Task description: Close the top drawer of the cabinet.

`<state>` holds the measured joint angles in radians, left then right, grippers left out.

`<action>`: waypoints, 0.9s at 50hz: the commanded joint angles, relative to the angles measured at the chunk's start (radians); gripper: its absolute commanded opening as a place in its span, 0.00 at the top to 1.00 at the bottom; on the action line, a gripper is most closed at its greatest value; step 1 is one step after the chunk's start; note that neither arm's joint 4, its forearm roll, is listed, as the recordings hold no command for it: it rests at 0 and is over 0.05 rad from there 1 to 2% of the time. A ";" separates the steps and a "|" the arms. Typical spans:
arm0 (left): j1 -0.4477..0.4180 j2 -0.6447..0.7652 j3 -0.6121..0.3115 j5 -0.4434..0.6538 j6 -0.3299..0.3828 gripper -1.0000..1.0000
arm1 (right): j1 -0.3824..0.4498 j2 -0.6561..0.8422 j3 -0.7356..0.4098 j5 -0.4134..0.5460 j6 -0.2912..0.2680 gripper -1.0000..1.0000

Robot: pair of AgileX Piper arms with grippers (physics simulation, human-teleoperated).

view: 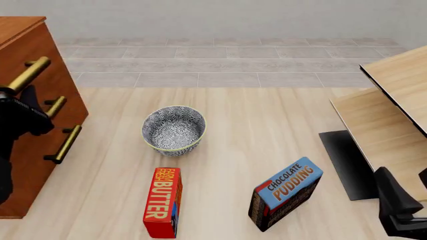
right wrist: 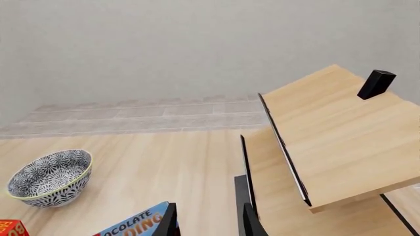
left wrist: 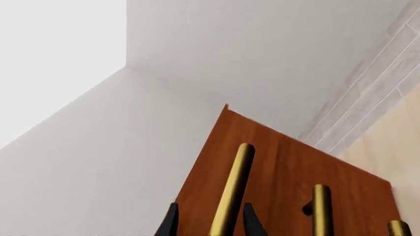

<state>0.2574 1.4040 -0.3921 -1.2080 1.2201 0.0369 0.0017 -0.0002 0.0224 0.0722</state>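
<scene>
The reddish-brown cabinet (view: 20, 30) stands at the far left of the front view with three brass bar handles down its front. On the top drawer (view: 63, 85), the uppermost handle (view: 32, 73) is the one my left gripper (view: 17, 107) has reached. In the left wrist view that handle (left wrist: 235, 182) runs between the two black fingers of the left gripper (left wrist: 210, 223), which is open with a gap on one side. No seams between drawers show. My right gripper (view: 400, 210) hangs open and empty at the near right, also open in its own view (right wrist: 208, 223).
A patterned bowl (view: 173, 129) sits mid-table. Nearer lie a red butter box (view: 163, 201) and a blue chocolate pudding box (view: 285, 192). Pale wood panels (view: 393, 110) on a black base (view: 347, 160) fill the right side. Two lower handles (view: 56, 106) (view: 65, 144) sit under the top one.
</scene>
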 commanded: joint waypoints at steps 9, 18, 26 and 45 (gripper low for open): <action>0.065 -0.017 0.015 -0.012 -0.003 0.00 | 0.006 -0.001 0.000 -0.005 0.008 0.00; 0.089 -0.017 0.017 -0.012 -0.005 0.00 | 0.017 0.000 0.000 -0.008 0.003 0.00; 0.113 -0.012 0.013 -0.012 -0.015 0.00 | 0.019 0.004 -0.001 -0.011 0.016 0.00; 0.105 -0.072 0.110 -0.012 -0.102 0.00 | 0.040 0.020 0.000 -0.028 0.014 0.00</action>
<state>0.3108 1.3771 -0.3635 -1.2043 1.1935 0.0696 0.0067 -0.0010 0.0106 0.0839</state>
